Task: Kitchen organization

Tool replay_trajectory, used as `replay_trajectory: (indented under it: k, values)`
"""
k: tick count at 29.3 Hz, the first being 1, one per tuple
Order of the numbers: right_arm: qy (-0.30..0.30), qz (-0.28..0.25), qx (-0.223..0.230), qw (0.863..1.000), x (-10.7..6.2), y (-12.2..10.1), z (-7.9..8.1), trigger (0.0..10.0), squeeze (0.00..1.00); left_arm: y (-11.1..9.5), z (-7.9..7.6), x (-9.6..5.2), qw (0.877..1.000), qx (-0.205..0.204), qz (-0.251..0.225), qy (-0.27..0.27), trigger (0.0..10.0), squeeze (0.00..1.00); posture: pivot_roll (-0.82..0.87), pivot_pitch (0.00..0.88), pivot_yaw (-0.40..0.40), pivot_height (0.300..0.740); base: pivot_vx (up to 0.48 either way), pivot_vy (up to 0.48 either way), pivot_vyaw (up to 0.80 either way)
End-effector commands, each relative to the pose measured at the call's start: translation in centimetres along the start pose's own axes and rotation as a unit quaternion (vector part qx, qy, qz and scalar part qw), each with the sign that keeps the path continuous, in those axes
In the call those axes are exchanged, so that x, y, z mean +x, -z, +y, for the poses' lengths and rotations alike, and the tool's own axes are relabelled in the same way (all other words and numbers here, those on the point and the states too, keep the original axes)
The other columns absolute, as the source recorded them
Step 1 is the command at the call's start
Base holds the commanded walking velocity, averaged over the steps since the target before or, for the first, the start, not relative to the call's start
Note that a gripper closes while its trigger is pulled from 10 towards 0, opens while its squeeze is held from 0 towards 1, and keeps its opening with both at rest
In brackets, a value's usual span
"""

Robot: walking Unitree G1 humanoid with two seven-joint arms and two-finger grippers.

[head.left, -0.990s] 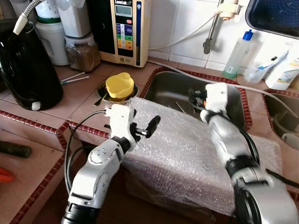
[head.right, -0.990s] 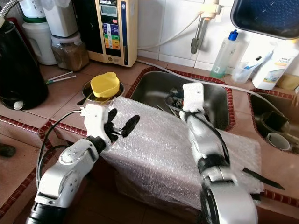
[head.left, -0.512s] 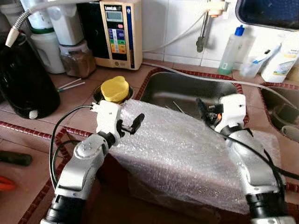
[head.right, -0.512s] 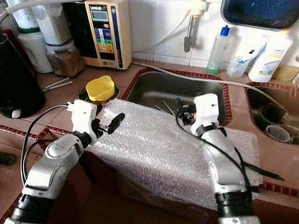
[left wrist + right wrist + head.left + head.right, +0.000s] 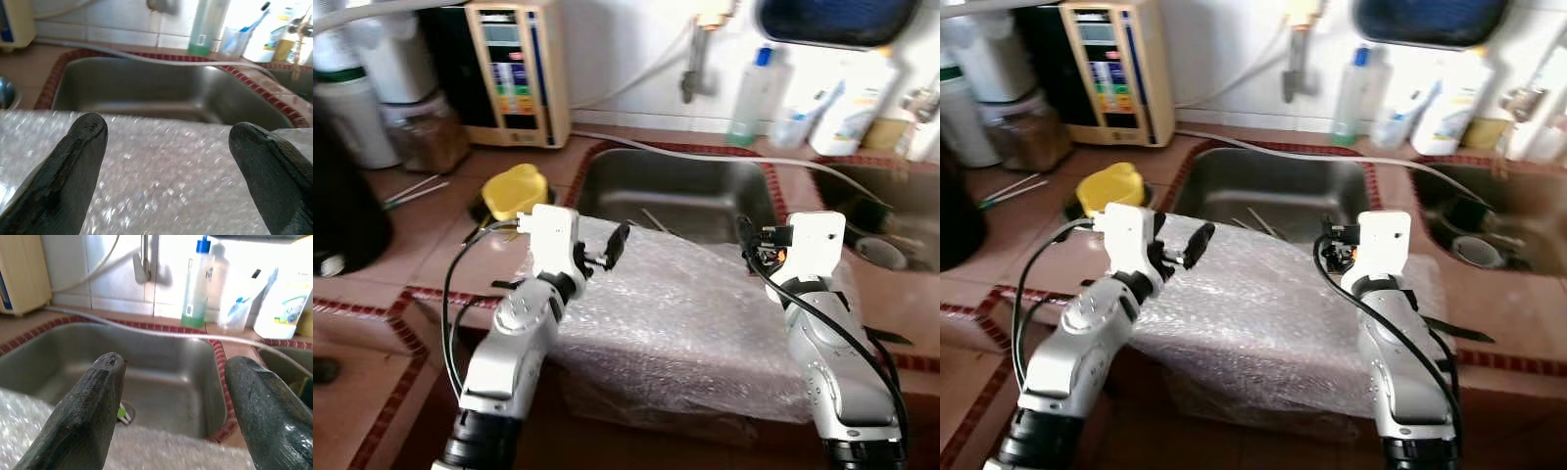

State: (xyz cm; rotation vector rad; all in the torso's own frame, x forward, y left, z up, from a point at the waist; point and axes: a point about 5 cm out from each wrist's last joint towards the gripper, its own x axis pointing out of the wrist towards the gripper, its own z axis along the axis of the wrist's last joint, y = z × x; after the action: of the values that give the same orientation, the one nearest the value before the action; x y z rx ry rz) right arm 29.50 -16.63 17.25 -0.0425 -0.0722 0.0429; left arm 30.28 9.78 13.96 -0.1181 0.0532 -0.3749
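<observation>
A bubble-wrapped bundle (image 5: 675, 313) lies on the desk (image 5: 431, 250) before the sink (image 5: 680, 186). The left hand (image 5: 602, 250) hovers, fingers spread, over its far-left corner. The right hand (image 5: 171, 396), also released and empty, hangs above its far edge.

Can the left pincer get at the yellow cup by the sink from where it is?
Probably yes. The left pincer hovers open over the bubble wrap, and the yellow cup sits just beyond it on the counter with nothing between.

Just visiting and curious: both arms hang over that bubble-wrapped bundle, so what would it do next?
Probably lower both open grippers, left gripper and right gripper, onto the bubble-wrapped bundle; neither grips it yet.
</observation>
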Motion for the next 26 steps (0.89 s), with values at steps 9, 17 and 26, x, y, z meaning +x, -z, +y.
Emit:
replay_trajectory:
  k: [9, 17, 26]
  values:
    - [-0.029, -0.007, 0.009, 1.0, -0.4, -2.0, 1.5, 10.0, 0.0, -3.1, 1.1, -0.9, 0.996, 0.014, -0.071, -0.048, 10.0, 0.0, -0.01, 0.0, -0.013, 0.74, 0.0, 0.0, 0.0]
    - [-0.03, -0.014, 0.028, 0.999, -0.4, -2.2, 1.6, 10.0, 0.0, -2.9, 0.4, -1.5, 0.997, -0.001, -0.071, -0.033, 10.0, 0.0, -0.01, 0.0, -0.017, 0.74, 0.0, 0.0, 0.0]
    - [-0.082, 0.007, 0.055, 0.995, -1.3, -1.8, 2.9, 10.0, 0.0, -3.2, 0.7, -1.3, 0.997, -0.015, -0.075, -0.033, 10.0, 0.0, -0.01, 0.0, -0.015, 0.74, 0.12, 0.0, 0.0]
